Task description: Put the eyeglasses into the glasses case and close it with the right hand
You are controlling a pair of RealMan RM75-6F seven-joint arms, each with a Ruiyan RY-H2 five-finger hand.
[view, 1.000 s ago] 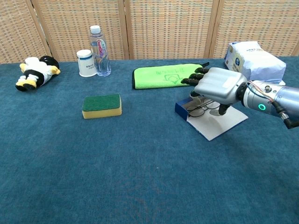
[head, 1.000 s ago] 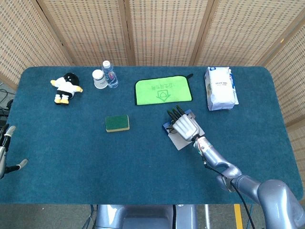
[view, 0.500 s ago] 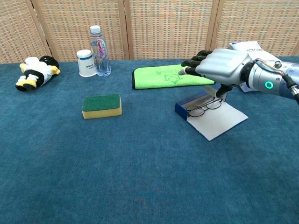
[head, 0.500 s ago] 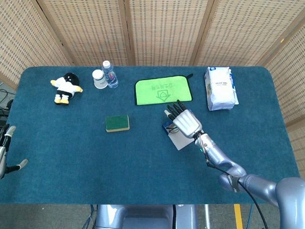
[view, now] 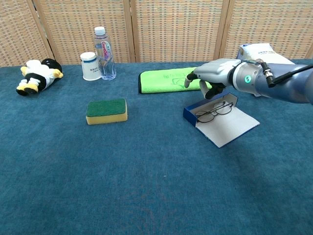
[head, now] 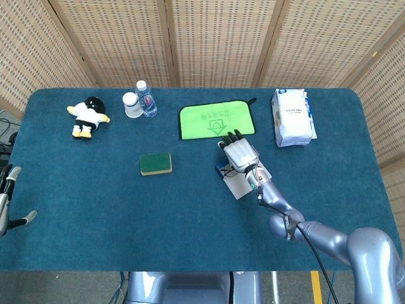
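Head view: right robot hand (head: 240, 152) hovers empty over the far end of the glasses case (head: 235, 180), fingers loosely apart toward 12 o'clock; left robot hand (head: 7, 197) idles at the worktop's (head: 95, 215) 9 o'clock edge, its state unclear. Chest view: eyeglasses (view: 213, 112) already lie in the open case, so 1 step remains, folding the white lid (view: 230, 126) shut; green cloth (view: 166, 80) lies near at 11 o'clock, open room at 6.

We see the thin black wire-framed eyeglasses (view: 213, 112) lying inside the open, dark blue rectangular glasses case (view: 190, 116), lenses toward the case's low front wall. The case sits on the counter just in front of a green cloth, its pale grey flat lid (view: 230, 126) folded out and resting flat on the counter beside it.
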